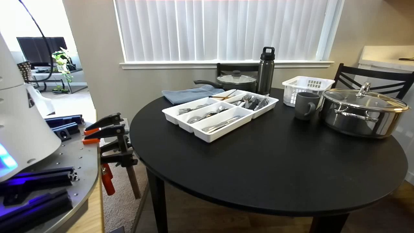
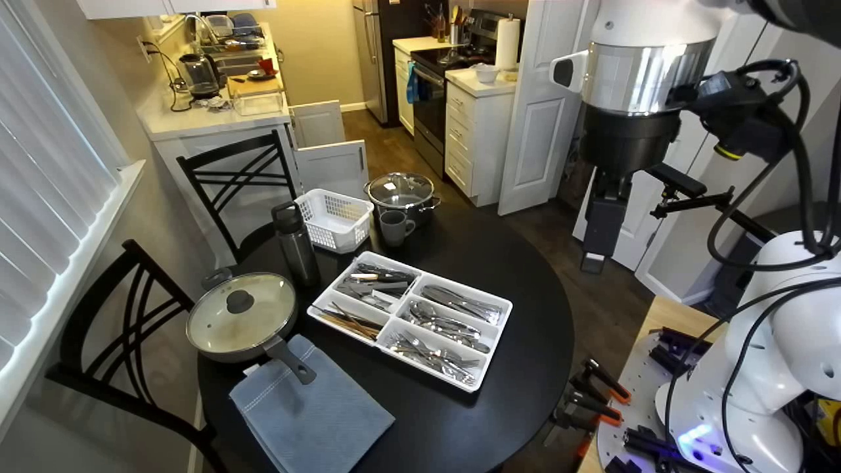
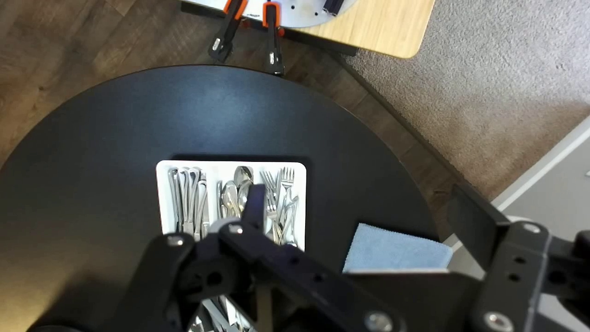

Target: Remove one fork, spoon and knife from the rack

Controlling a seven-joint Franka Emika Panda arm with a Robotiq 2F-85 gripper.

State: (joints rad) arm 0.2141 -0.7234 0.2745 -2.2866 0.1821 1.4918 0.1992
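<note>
The rack, a white divided tray point(image 2: 402, 306), lies on the round black table, full of cutlery. In the wrist view, several knives point(image 3: 184, 196) fill its left compartment, spoons point(image 3: 230, 197) the middle one, and forks point(image 3: 286, 175) the right one. Part of the rack is hidden behind the gripper there. My gripper point(image 3: 364, 212) is open, fingers wide apart, nothing between them. In an exterior view, the gripper point(image 2: 594, 263) hangs pointing down, well above table height and to the right of the rack, touching nothing. That gripper is out of frame in an exterior view where the rack point(image 1: 209, 138) shows.
A blue cloth point(image 2: 312, 407) and a lidded pan point(image 2: 240, 322) sit beside the rack. Behind are a tall bottle point(image 1: 266, 72), a white slatted basket point(image 1: 307, 84), a grey mug point(image 1: 305, 106) and a big steel pot point(image 1: 362, 116). Clamps point(image 1: 110, 136) jut from the robot's stand.
</note>
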